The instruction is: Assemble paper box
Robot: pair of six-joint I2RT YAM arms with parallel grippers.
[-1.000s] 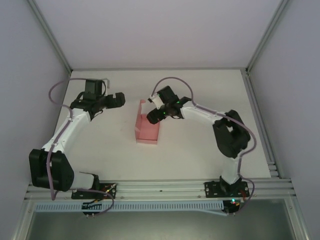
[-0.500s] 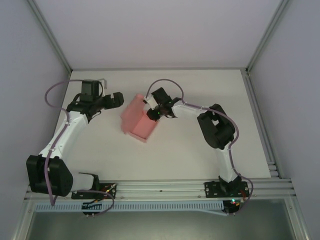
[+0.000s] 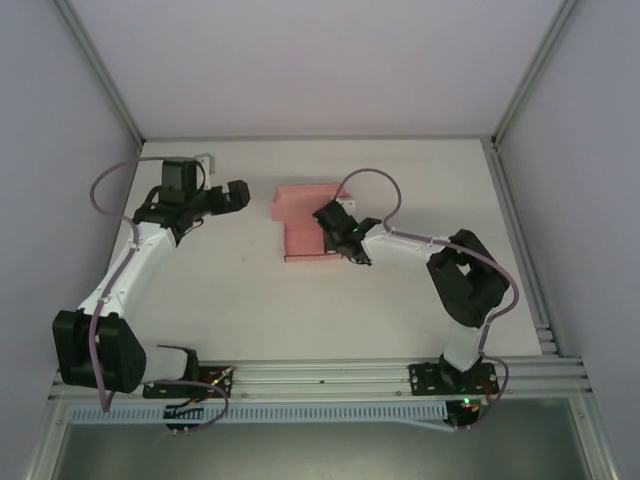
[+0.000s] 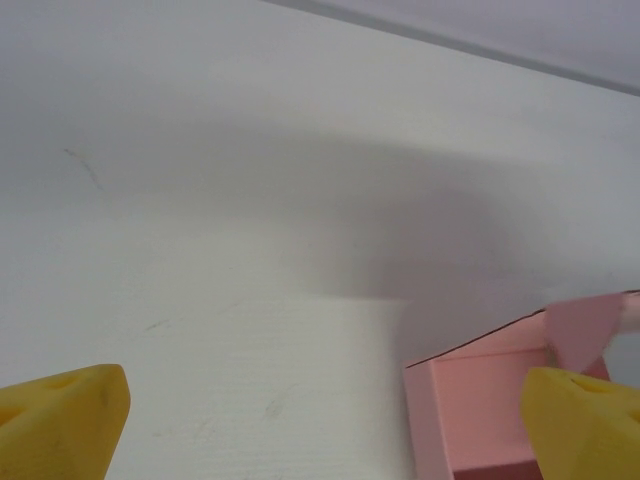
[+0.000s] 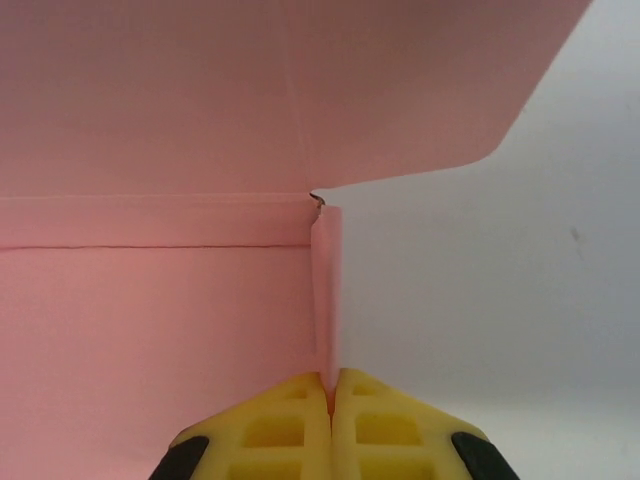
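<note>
No readable text, label or number anywhere

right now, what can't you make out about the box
- top external: the right end effector covers the paper box wall it pinches.
- left wrist: the box is cut by the bottom edge and partly behind a yellow finger.
- right wrist: the box runs off the top and left edges, hiding its full shape.

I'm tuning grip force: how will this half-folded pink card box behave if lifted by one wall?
Probably floppy: the pink thin-card box, partly folded, shows a wall pinched edge-on between the right gripper's yellow fingers, paper-thin. Likely very light; lifted by that wall it may sag or twist. Its broad open flap looks easily creased.
</note>
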